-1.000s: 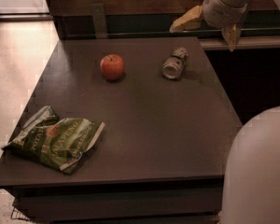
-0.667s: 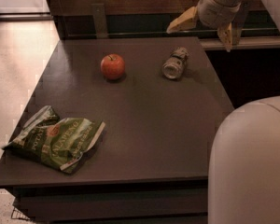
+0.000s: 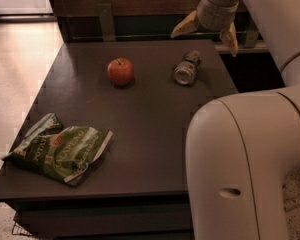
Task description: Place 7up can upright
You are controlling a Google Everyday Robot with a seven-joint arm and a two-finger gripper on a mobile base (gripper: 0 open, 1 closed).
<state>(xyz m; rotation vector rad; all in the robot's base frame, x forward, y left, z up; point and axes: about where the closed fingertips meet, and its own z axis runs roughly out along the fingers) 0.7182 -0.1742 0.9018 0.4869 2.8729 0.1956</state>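
My gripper point(image 3: 204, 41) hangs above the far edge of the table point(image 3: 150, 119), and my two fingers point(image 3: 186, 24) are spread wide with nothing between them. The can point(image 3: 186, 68) is not held. It lies on its side on the far part of the table, to the right of the apple point(image 3: 120, 71) in the view and well apart from it. It is far from the chip bag point(image 3: 60, 151), which rests at the near left corner.

From my fingers, the can is below and a little toward the near side, almost under the gap between them. Its long axis runs from the far side toward the near side and leans a little to the left in the view. The shiny round end faces the near side. The line between my two fingers goes across the view, so I judge it crosses this axis. That looks suitable for taking the can by its sides once I come down. I cannot tell exactly how high I am over it.

Compared with one second ago, my gripper has moved to the left in the view and slightly lower, so it now stands more directly over the can. My arm point(image 3: 240, 159) also fills more of the near right corner than it did before. The can, the apple and the bag are all in the same places as before.
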